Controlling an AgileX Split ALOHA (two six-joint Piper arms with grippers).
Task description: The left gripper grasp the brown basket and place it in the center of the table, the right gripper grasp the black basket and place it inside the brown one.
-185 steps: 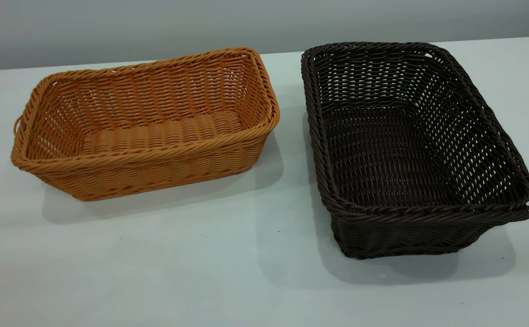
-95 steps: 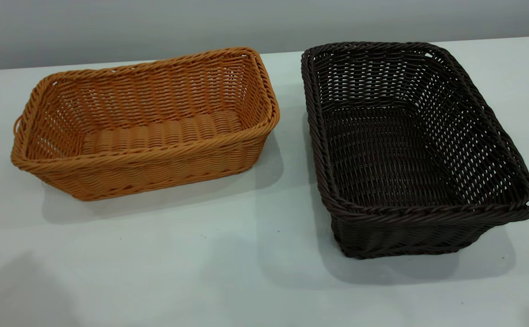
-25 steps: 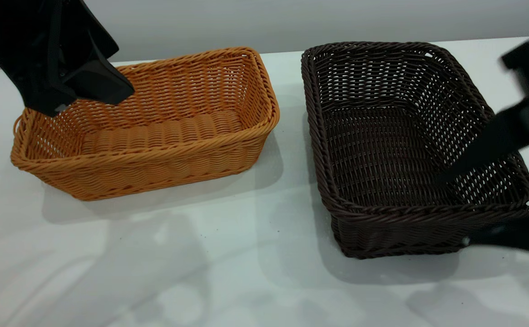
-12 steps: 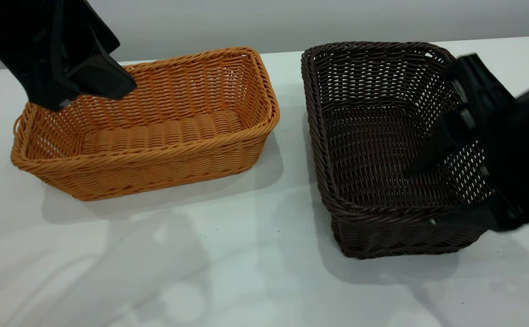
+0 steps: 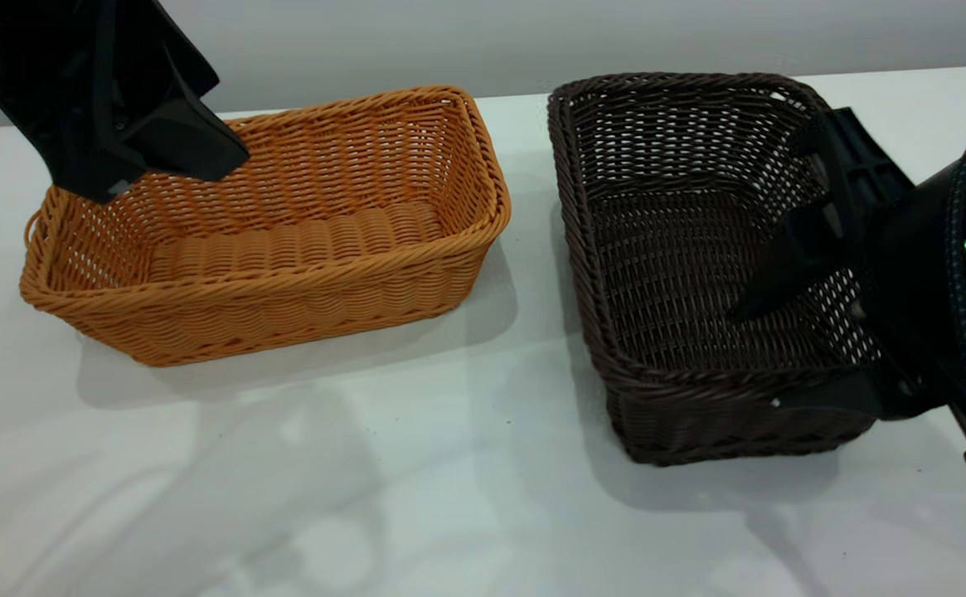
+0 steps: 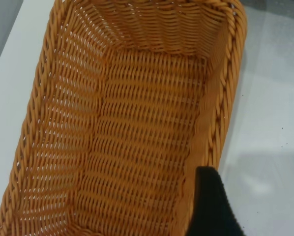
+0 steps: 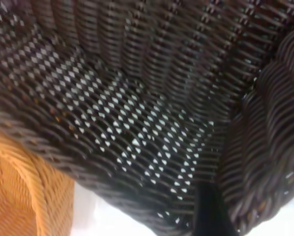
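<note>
We've got the right gripper [image 5: 769,352] at the near right corner of the black basket [image 5: 682,274], fingers spread wide: one finger [image 5: 781,278] reaches inside over the basket floor, the other sits outside along the near end wall, so the rim is between them, not clamped yet afaict. The black basket sits on the right side of the table [image 5: 449,497]. The left gripper [image 5: 159,166] hovers over the far left corner of the brown basket [image 5: 283,240]; it's partly open, though only one fingertip [image 6: 211,206] shows in the wrist cam, by the long wall. The brown basket's on the left, apart from the black one w/ a bare strip between.
</note>
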